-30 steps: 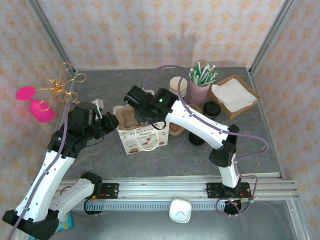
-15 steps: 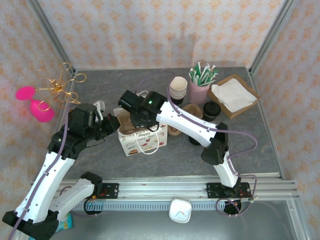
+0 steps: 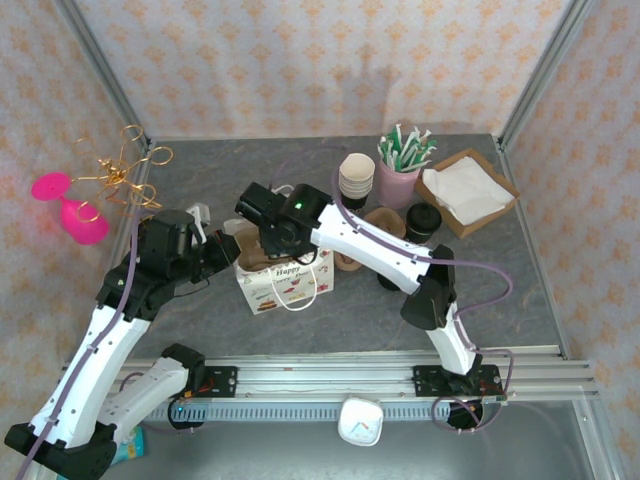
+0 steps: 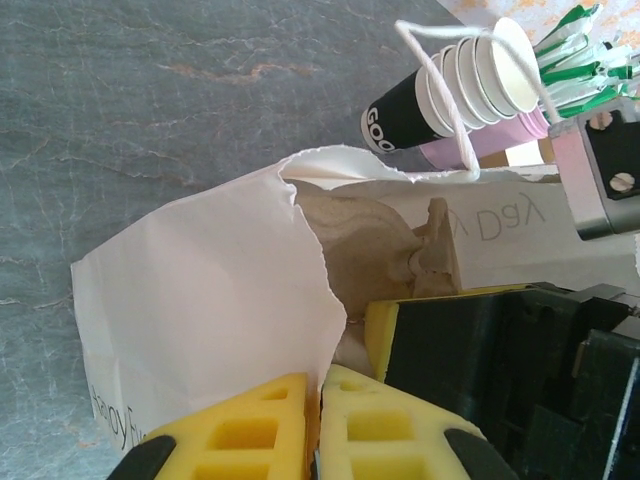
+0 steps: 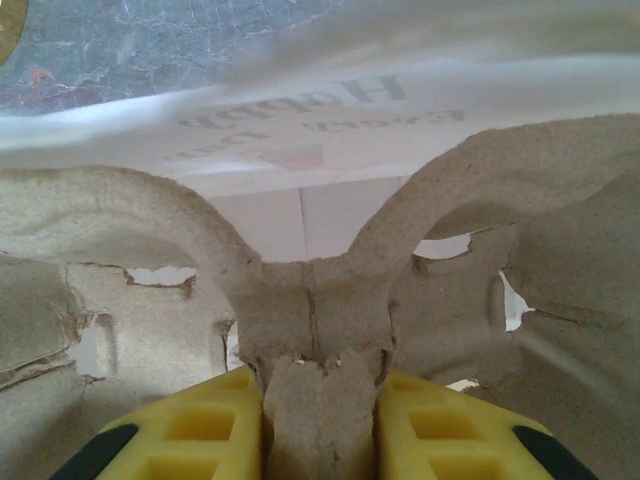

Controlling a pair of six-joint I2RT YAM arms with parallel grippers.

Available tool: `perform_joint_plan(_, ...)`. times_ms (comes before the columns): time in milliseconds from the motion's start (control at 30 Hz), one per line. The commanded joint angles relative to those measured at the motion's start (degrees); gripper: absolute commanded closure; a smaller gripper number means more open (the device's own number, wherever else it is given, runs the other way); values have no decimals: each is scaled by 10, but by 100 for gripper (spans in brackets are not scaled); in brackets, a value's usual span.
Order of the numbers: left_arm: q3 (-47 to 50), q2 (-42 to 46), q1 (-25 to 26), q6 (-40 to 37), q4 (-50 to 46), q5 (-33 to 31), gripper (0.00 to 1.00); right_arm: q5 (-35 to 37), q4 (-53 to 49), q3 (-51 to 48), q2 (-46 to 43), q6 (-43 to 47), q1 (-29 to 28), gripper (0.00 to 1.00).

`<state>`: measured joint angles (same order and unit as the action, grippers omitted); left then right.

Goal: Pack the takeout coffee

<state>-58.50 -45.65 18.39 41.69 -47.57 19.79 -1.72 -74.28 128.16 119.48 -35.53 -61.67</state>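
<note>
Yellow foam pads (image 5: 190, 435) of the right gripper (image 5: 320, 425) are clamped narrowly on the upright centre tab of the pulp cup carrier (image 5: 320, 320). The carrier's two arched wings spread left and right just beyond the jaws. Past the carrier stands the inner wall of the paper gift bag (image 5: 300, 130), with print showing faintly through it; the carrier sits inside the bag's open mouth. The left gripper (image 4: 318, 430) has its pads pressed together on the bag's torn near rim, the white paper pinched between them. The right gripper's black body sits just to the right of those jaws, within the bag opening. Beyond the bag's far rim, away from the left jaws, are a stack of paper cups (image 4: 470, 85) and a pink cup of green-wrapped straws (image 4: 585, 45). Seen from above, a lidded coffee cup (image 3: 423, 220) and a napkin box (image 3: 465, 190) stand farther out past the right gripper, apart from the bag.
</note>
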Motion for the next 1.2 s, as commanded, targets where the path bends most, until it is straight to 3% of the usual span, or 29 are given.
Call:
perform_joint_plan(0,8,7,4,-3,25,27,89,-8,-6,12,24,9,-5,74)
perform_joint_plan(167,10,6,7,-10,25,37,89,-32,-7,21,41,13,-6,74)
perform_joint_plan(667,21,5,8,-2,16,12,86,-1,-5,-14,45,10,-1,74)
perform_joint_plan(1167,41,5,8,3,21,-7,83,-9,54,-79,48,18,4,72)
